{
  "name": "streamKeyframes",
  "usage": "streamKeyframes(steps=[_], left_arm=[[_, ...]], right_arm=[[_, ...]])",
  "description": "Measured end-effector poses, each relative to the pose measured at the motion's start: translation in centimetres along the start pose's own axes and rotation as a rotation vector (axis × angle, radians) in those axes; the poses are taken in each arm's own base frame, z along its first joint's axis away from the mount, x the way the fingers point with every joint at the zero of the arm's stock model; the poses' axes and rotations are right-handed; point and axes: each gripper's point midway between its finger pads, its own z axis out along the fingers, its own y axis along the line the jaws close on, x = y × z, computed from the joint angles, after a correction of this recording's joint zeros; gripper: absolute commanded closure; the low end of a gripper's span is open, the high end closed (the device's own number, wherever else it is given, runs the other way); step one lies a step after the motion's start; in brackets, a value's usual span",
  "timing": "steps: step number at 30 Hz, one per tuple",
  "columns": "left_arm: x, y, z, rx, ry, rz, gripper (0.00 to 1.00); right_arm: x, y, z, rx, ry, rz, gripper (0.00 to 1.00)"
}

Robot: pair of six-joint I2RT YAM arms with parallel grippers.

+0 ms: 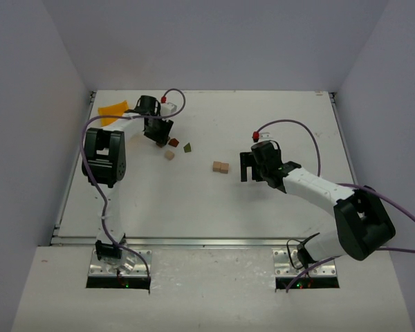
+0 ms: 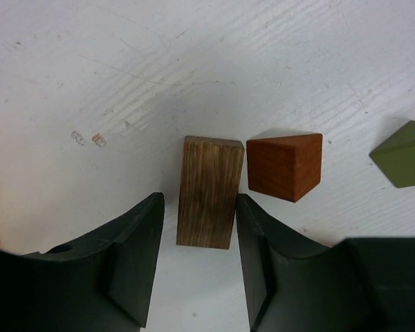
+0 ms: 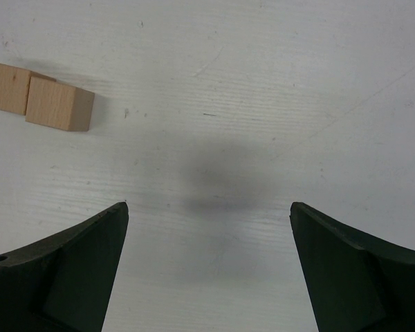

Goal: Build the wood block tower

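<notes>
No wood block tower shows; the blocks lie loose on the white table. A dark brown oblong block [image 2: 209, 191] lies flat between the fingers of my left gripper [image 2: 200, 200]. The right finger is against it and a thin gap shows on the left side. A dark red block [image 2: 285, 166] sits just right of it, and an olive-green wedge [image 2: 404, 153] lies farther right. In the top view a tan cube [image 1: 169, 155] lies near my left gripper [image 1: 158, 138]. Two tan cubes [image 1: 220, 167] sit side by side left of my right gripper [image 1: 247, 166], which is open and holds nothing.
A yellow bin [image 1: 113, 111] stands at the table's back left corner, behind the left arm. The table's raised rim [image 1: 194, 241] runs along the near side. In the right wrist view the pair of tan cubes [image 3: 59, 105] lies at the upper left.
</notes>
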Motion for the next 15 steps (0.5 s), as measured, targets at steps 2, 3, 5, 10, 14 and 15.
streamKeyframes(steps=[2, 3, 5, 10, 14, 15], left_arm=[[0.16, 0.01, 0.6, 0.006, 0.007, -0.001, 0.67], [0.09, 0.02, 0.72, 0.008, 0.006, 0.002, 0.7], [-0.07, -0.09, 0.79, 0.016, 0.002, 0.004, 0.76], [-0.24, -0.24, 0.82, 0.024, -0.002, 0.008, 1.0], [-0.33, -0.25, 0.75, 0.025, -0.003, 0.007, 1.0], [-0.47, -0.31, 0.64, 0.029, -0.005, 0.008, 1.0]], right_arm=[[0.0, 0.01, 0.0, 0.0, 0.0, 0.0, 0.01], [0.0, 0.01, 0.0, 0.0, 0.0, 0.0, 0.01], [0.01, 0.03, 0.0, -0.001, 0.001, 0.0, 0.01], [0.06, 0.05, 0.02, -0.002, 0.002, -0.001, 0.01], [0.07, 0.04, 0.02, -0.002, 0.003, -0.002, 0.01], [0.06, 0.03, 0.02, -0.002, 0.003, -0.003, 0.01]])
